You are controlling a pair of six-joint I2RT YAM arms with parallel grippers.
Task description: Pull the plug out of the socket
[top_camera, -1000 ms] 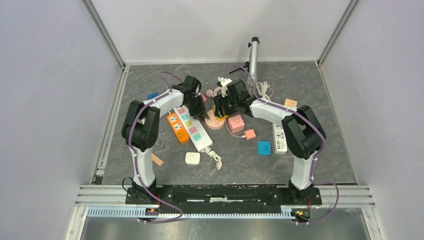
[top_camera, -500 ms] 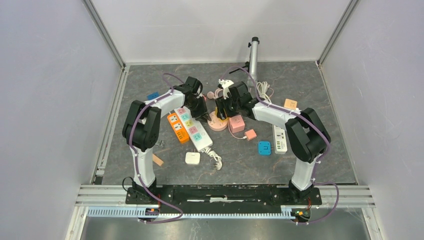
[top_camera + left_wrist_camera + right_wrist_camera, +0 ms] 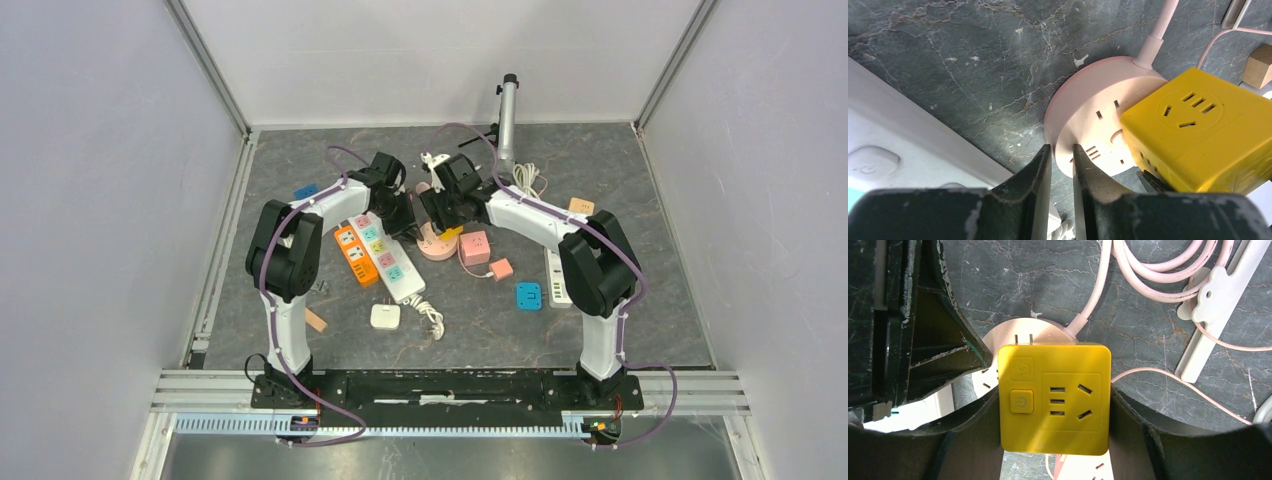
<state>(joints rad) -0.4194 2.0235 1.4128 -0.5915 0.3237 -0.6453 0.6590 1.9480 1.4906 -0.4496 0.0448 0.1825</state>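
Note:
A yellow cube plug [image 3: 452, 232] is gripped on both sides by my right gripper [image 3: 446, 218]. In the right wrist view the yellow cube plug [image 3: 1054, 397] is raised over the round pink socket [image 3: 1048, 327], and two slots of the pink socket show past its far edge. My left gripper [image 3: 406, 226] is nearly closed, its fingers pinched on the rim of the round pink socket [image 3: 1088, 125], next to the yellow cube [image 3: 1198, 130]. The pink socket [image 3: 430, 246] lies on the table between both grippers.
A white power strip [image 3: 388, 258] and an orange strip [image 3: 354, 255] lie left of the socket. A pink cube [image 3: 473, 246], a small pink adapter [image 3: 500, 268], a blue adapter [image 3: 528, 295] and a white strip [image 3: 558, 275] lie to the right. A grey pole [image 3: 507, 105] stands behind.
My right gripper has turned a little with the yellow cube, which now shows tilted up off the pink socket. My left gripper has stayed at the socket's rim.

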